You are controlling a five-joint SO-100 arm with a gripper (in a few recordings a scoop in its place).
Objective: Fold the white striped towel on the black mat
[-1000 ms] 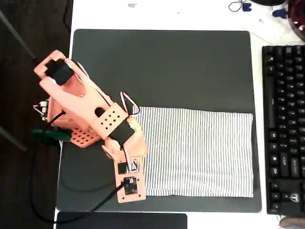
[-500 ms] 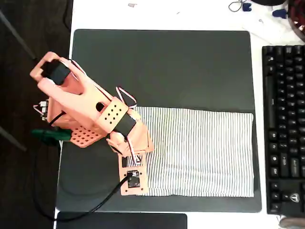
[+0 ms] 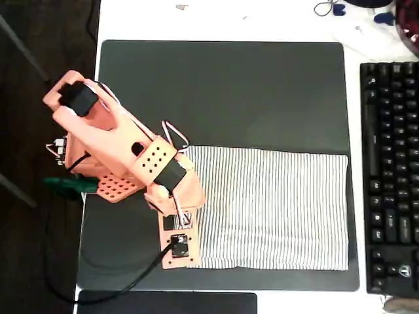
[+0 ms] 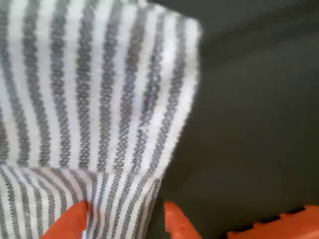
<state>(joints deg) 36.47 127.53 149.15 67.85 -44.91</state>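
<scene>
Wrist view shows the tool has dropped onto the white striped towel edge, fingers spread around it, not yet pinched.

1. Overhead, the orange arm covers the white striped towel at its left edge; jaws hidden beneath.
2. Keyboard cut by the right edge.
3. Wrist view: towel blurred, cropped left.

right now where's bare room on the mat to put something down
The mat is bare across its top half, above the towel, except at the left, where the arm reaches over it. Its bottom half is crowded: the towel covers the lower right, and the arm, with its hand at the towel's corner, takes the lower left.
</scene>
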